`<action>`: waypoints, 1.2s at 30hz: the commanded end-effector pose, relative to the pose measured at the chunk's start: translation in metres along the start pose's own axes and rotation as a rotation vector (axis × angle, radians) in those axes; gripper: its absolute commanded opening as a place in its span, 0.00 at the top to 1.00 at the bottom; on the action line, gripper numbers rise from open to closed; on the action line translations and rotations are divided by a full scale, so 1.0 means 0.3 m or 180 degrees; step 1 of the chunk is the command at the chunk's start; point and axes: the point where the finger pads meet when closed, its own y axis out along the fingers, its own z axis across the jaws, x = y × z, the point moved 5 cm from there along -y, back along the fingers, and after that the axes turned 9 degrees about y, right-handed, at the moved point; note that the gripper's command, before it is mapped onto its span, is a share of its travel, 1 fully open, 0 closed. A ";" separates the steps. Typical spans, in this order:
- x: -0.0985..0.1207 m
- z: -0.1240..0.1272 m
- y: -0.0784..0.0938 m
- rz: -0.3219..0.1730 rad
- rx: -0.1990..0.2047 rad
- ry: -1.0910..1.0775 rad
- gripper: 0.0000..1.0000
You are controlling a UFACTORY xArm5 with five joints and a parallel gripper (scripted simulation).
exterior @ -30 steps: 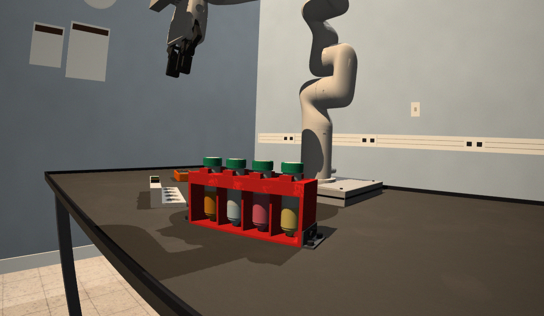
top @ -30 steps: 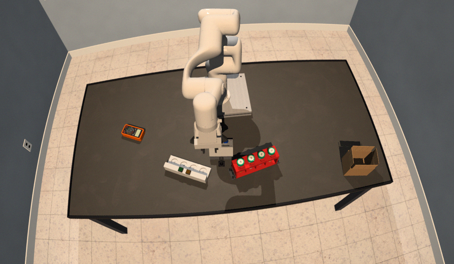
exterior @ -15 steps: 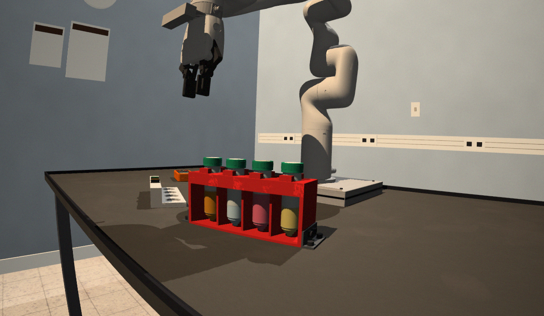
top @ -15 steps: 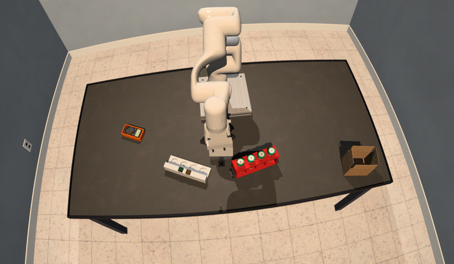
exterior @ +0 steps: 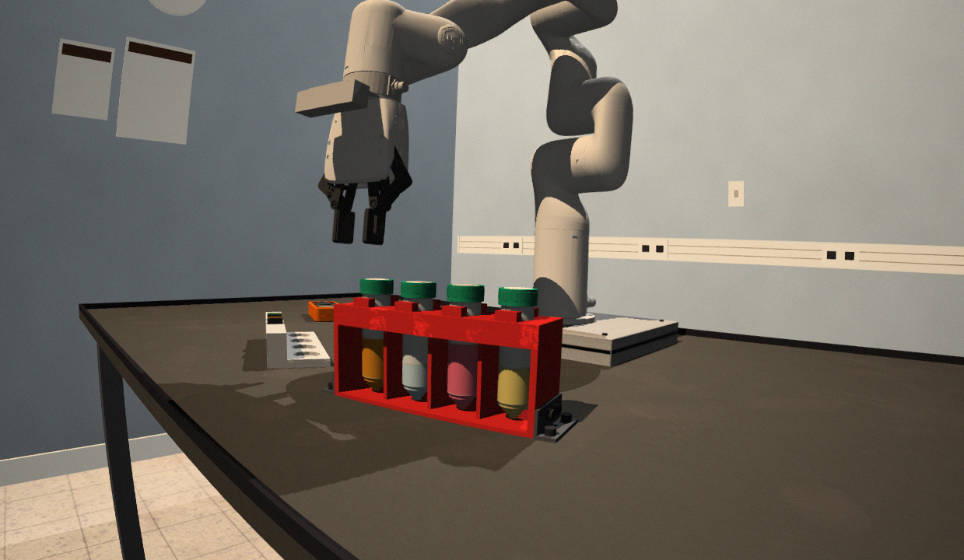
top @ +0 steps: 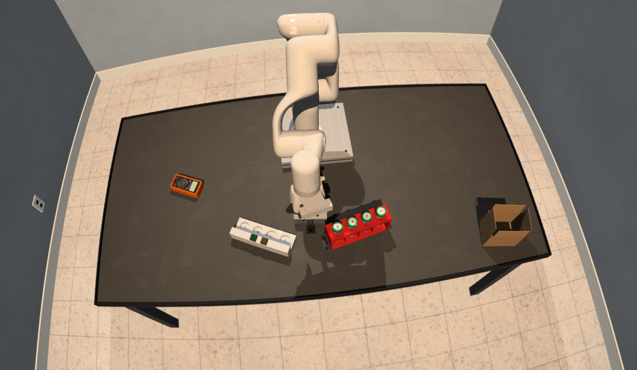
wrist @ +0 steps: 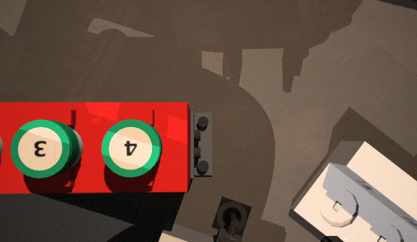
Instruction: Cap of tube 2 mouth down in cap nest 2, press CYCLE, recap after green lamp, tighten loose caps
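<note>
Four green caps point(exterior: 421, 288) sit on the red station point(exterior: 443, 327); claw point(exterior: 359, 226) half-open, empty.

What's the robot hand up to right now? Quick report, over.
Hand part open, holding nothing, above the red rack. All four green caps on; tube 2's cap untouched. Nothing blocking it.

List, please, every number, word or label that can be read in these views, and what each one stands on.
"3": on a green cap, seen upside down in the wrist view.
"4": on the next green cap, also upside down.
The marks on all four caps in the top view, the multimeter face and the wall sheets are too small to read.
</note>
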 end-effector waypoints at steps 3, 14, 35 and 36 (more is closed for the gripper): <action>-0.009 0.002 0.009 0.0035 -0.0024 -0.0346 0.54; -0.009 0.003 0.008 0.0024 -0.0035 -0.0824 0.54; -0.011 0.004 0.009 -0.0002 -0.0058 -0.1831 0.54; -0.011 0.004 0.009 -0.0003 -0.0059 -0.1884 0.54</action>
